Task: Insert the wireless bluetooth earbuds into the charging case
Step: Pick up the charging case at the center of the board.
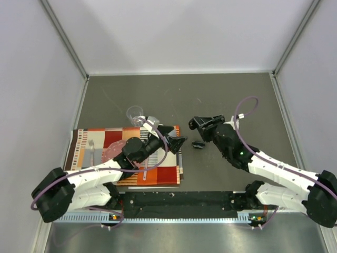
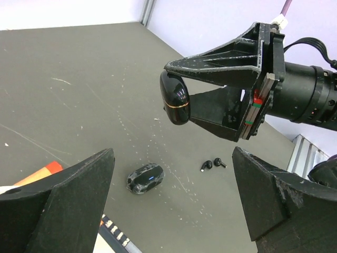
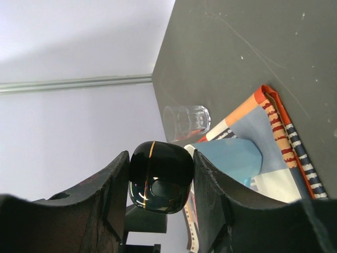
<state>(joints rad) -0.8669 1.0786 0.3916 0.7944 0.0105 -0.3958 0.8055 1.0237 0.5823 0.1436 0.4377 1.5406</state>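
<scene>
right gripper [image 3: 160, 154]: clamped on a black charging case [image 3: 160, 183], lid shut, gold seam showing, held up off the table [image 2: 63, 105]
left gripper [image 2: 171, 158]: jaws spread wide apart
earbuds [image 2: 212, 164]: two tiny black ones, loose on the table, side by side
second case [image 2: 145, 178]: black oval, lying near the buds
background: clear glass [image 3: 187, 121] beside striped placemat [image 1: 152, 174]

Grey table [image 1: 237, 95], striped mat [image 1: 163, 176], glass [image 1: 135, 113], case [image 2: 145, 178], 2 earbuds [image 2: 206, 165]

place: robot lab cell | evidence: bare white walls [image 1: 184, 31], grey table [image 1: 237, 95], metal frame rail [image 1: 63, 37]
</scene>
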